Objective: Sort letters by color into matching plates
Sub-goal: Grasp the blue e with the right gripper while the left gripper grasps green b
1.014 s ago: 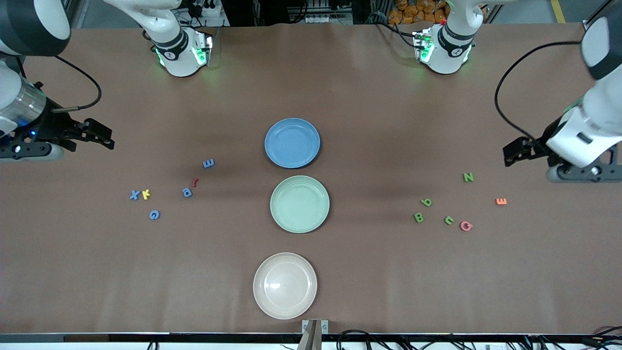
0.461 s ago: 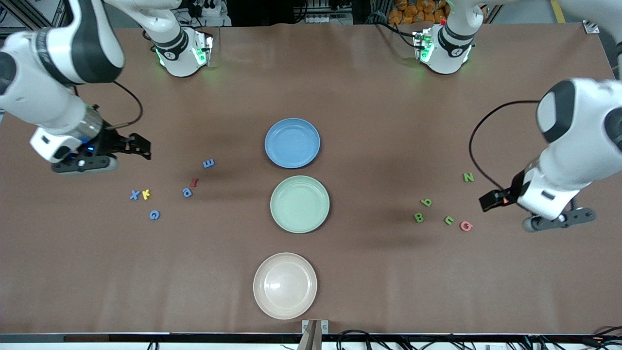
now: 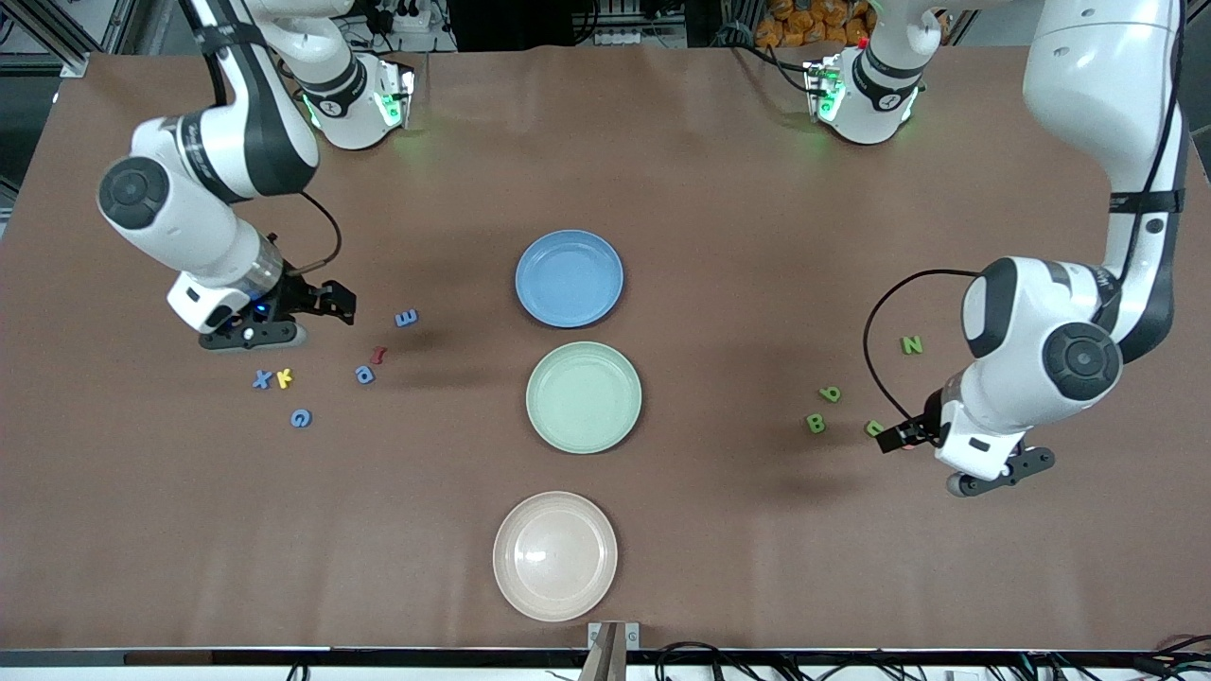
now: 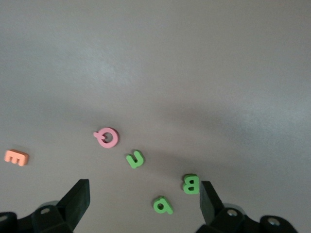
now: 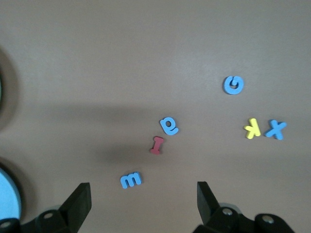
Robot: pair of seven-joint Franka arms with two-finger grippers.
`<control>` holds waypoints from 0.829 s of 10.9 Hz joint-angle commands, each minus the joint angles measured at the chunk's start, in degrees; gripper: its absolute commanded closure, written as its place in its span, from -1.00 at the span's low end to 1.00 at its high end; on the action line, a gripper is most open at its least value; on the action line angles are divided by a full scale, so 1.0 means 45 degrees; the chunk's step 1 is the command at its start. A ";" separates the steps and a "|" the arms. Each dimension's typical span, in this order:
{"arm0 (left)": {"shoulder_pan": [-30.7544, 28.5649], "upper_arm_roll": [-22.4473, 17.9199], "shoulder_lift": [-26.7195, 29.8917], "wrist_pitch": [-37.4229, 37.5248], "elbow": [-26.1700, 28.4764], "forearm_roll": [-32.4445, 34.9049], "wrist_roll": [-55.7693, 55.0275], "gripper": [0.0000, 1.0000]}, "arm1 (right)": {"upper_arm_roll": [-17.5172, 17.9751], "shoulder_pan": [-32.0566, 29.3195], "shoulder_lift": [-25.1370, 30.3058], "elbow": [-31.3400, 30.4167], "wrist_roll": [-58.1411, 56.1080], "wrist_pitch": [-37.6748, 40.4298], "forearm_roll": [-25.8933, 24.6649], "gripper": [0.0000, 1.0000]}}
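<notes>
Left gripper [image 3: 894, 439]: jaws wide, empty, above the pink letter [image 4: 107, 137], green letters [image 4: 135, 159] just beside, probably to choose one.
Right gripper [image 3: 339, 301]: spread, empty, near the blue letters [image 5: 169, 126].
Plates: blue plate [image 3: 569, 278], green plate [image 3: 584, 396] wait in the middle, both without letters.

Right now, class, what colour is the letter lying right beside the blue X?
Yellow. The yellow letter is just beside the blue X; the right wrist view shows it best.

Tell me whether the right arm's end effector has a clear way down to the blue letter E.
Probably yes: the right end effector is open beside the blue letter E, nothing between; the red letter I lies apart.
</notes>
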State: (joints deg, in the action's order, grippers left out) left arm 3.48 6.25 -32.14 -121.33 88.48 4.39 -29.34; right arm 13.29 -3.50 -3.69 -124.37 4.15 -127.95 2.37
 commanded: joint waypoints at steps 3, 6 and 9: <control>0.0515 0.0017 -0.0670 -0.0107 0.0334 0.1093 -0.6044 -1.00 | -0.0025 0.0094 -0.2320 -0.0153 0.0132 -0.2089 0.0099 -0.68; 0.0749 0.0056 -0.0205 -0.1330 0.1872 0.1114 -0.8609 -1.00 | -0.0141 0.0055 -0.3474 -0.0252 0.0112 -0.3400 -0.0096 -0.55; 0.0751 0.0056 0.1102 -0.4571 0.5268 0.1153 -0.9319 -1.00 | -0.0161 0.0055 -0.4140 -0.0310 0.0112 -0.4182 -0.0466 -0.46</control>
State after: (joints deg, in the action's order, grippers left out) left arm 6.98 6.45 -34.39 -132.53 98.95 7.85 -68.16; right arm 12.61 -3.30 -20.70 -125.59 4.17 -144.47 1.97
